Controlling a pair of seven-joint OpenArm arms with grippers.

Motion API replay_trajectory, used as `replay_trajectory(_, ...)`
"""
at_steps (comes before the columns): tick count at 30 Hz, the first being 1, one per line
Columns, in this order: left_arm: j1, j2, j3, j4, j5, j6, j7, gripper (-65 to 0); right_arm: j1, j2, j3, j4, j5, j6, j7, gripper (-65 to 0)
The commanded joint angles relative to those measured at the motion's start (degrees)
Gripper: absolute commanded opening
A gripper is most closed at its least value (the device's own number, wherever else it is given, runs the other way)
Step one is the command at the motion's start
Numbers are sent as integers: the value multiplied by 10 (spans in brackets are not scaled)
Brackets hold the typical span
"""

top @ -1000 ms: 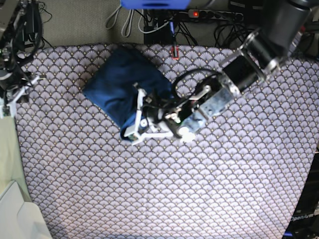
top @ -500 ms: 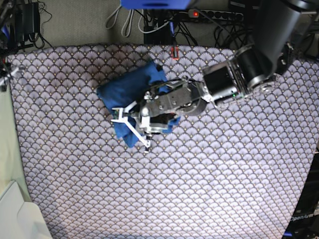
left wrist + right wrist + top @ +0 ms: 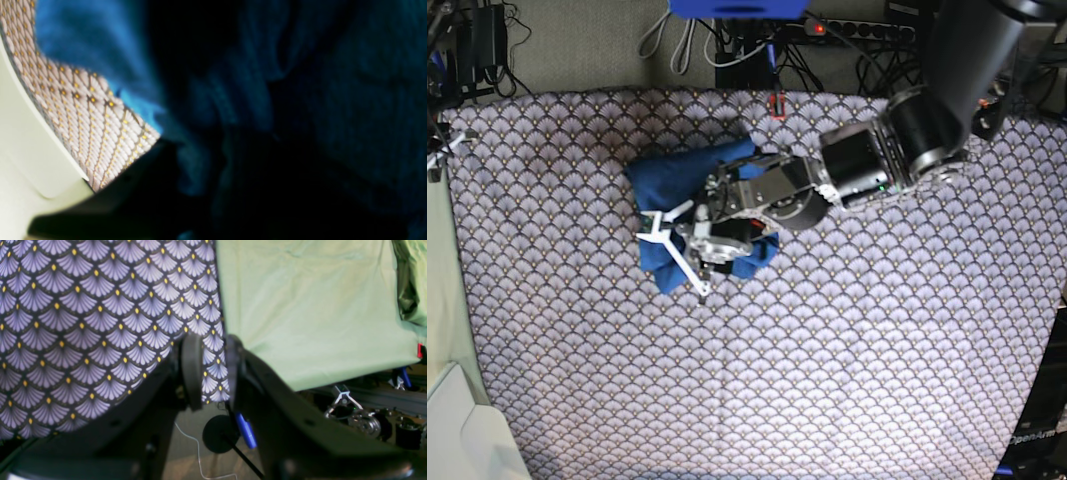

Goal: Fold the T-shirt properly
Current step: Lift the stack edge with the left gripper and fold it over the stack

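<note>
The blue T-shirt (image 3: 685,172) lies bunched in a compact bundle on the scallop-patterned cloth (image 3: 827,350), left of centre toward the back. My left gripper (image 3: 674,258) reaches in from the right and hangs low over the bundle's middle and front, shut on the T-shirt. In the left wrist view the T-shirt's blue fabric (image 3: 100,50) fills nearly the whole frame, dark and folded. My right gripper (image 3: 213,373) hangs over the cloth's edge, its two dark fingers (image 3: 192,373) slightly apart with nothing between them. In the base view only a sliver of that arm shows at the far left edge.
A pale green surface (image 3: 300,306) borders the patterned cloth (image 3: 66,323) on its left side (image 3: 442,300). A white object (image 3: 457,430) sits at the front left corner. Cables and a power strip (image 3: 847,28) lie behind the table, with a small red item (image 3: 777,105) at the back edge.
My left gripper has turned and come down almost in place, dragging fabric with it. The shirt went from a flat diamond to a tighter bundle. The right arm withdrew toward the top left.
</note>
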Motion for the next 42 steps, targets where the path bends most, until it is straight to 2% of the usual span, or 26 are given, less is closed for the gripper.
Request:
replay_trajectory(1, -2, 17, 2, 5, -25, -4, -38, -649, 0, 9, 5, 8, -1, 1, 9, -535)
replay_trajectory(13, -2, 17, -4, 12, -25, -2, -32, -649, 5, 1, 2, 8, -1, 1, 9, -535)
replay_trajectory(18, -2, 17, -48, 17, -25, -4, -32, -649, 6, -3, 1, 8, -1, 1, 9, -535)
replay_trajectory(27, -2, 17, -88, 34, -25, -4, -31, -646, 7, -11, 1, 8, -1, 1, 9, -535)
replay_trajectory(39, -2, 12, -92, 33, -25, -4, -30, -643, 16, -18, 1, 8, -1, 1, -2, -535)
replay_trajectory(41, -2, 11, -92, 33, -25, -4, -30, -610, 16, -18, 1, 8, -1, 1, -10, -535)
replay_trajectory(42, -2, 11, -92, 33, -25, -4, -28, -566, 16, -18, 1, 8, -1, 1, -11, -535)
